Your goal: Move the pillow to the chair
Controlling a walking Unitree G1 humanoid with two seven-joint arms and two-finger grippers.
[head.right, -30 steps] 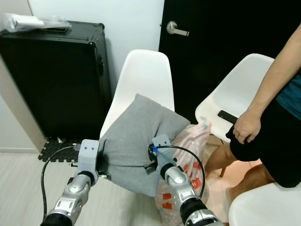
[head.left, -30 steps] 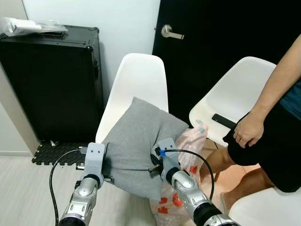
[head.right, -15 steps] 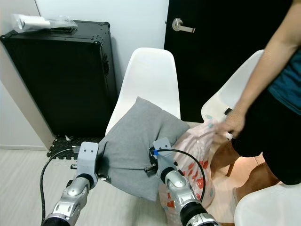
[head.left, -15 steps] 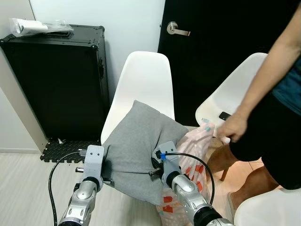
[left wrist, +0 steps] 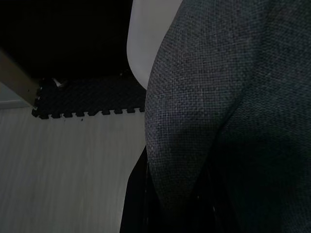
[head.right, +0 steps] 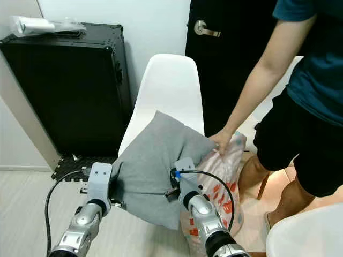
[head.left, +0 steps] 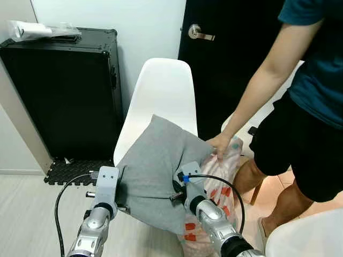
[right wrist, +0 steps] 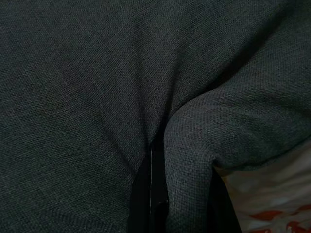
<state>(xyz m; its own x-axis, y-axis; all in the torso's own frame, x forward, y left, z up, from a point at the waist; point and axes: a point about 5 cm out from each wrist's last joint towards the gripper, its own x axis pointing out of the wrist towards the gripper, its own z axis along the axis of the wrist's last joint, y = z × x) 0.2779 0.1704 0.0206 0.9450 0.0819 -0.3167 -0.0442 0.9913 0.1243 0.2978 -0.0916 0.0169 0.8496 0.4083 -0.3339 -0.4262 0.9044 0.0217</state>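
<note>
Pillow (head.left: pixel 158 166) gripped at both edges by left gripper (left wrist: pixel 160 194) and right gripper (right wrist: pixel 170 194), above chair (head.left: pixel 161 96).

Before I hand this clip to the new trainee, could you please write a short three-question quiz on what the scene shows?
1. True or false: the grey pillow is pinched by both the left gripper and the right gripper.
2. What is the person's hand touching? A) the door handle B) the patterned bag C) the black case
3. Fill in: behind the pillow stands a white ____.

Key: 1 true; 2 B; 3 chair.
</note>
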